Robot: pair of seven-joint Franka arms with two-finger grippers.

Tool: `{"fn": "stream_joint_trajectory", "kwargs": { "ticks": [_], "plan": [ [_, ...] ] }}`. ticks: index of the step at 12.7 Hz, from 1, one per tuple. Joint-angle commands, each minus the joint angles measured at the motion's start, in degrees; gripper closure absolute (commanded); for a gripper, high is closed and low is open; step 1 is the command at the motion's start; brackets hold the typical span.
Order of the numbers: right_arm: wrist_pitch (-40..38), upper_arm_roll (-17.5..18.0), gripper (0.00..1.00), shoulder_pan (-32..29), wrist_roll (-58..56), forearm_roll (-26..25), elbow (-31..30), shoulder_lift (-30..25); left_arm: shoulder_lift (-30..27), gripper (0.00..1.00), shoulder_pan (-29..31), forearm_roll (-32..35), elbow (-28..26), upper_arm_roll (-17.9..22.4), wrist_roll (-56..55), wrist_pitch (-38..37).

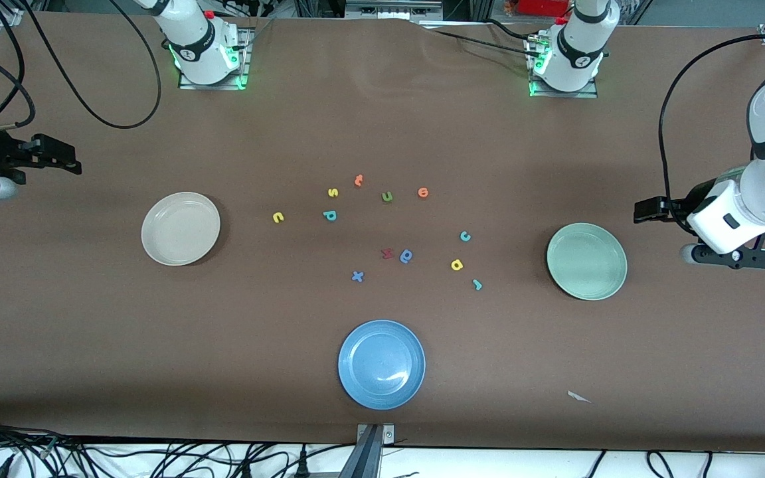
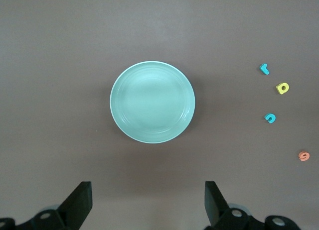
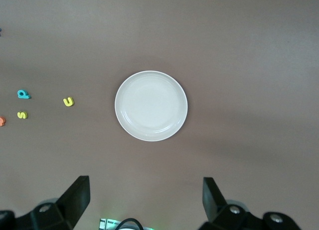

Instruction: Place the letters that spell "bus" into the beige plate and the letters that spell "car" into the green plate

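1. Nothing is sorted yet: the beige plate (image 1: 180, 228) and the green plate (image 1: 586, 261) are both empty, and every letter lies on the bench's middle, between the two plates.
2. The right gripper (image 3: 144, 202) hangs high over the bench's edge at its own arm's end, fingers apart and empty; the left gripper (image 2: 148, 205) does likewise at the other end. Both wait.
3. For "bus", take the yellow u (image 1: 278, 217) first; it lies nearest the beige plate, so the right arm suits it.
4. The yellow s (image 1: 333, 192) and teal b (image 1: 329, 215) lie near each other; come straight down so the fingers miss the neighbour.
5. Do not take the green u (image 1: 387, 196) by mistake.
6. For "car", the teal c (image 1: 465, 236), yellow a (image 1: 457, 265) and teal r (image 1: 477, 284) lie nearest the green plate, on the left arm's side.
7. The letters are thin, so the grasp probably needs fingertips almost on the bench.
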Motion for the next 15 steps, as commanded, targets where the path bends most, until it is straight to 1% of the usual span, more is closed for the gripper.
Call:
{"fn": "stream_joint_trajectory", "kwargs": {
  "ticks": [1, 15],
  "plan": [
    [0.07, 0.28, 0.0, -0.13, 0.74, -0.08, -0.53, -0.82, 0.08, 0.01, -0.29, -0.12, 0.74, 0.1, 0.43, 0.02],
    [-0.02, 0.28, 0.0, -0.13, 0.65, -0.08, -0.53, -0.82, 0.6, 0.01, -0.38, -0.21, 0.83, 0.1, 0.08, 0.02]
  ]
}}
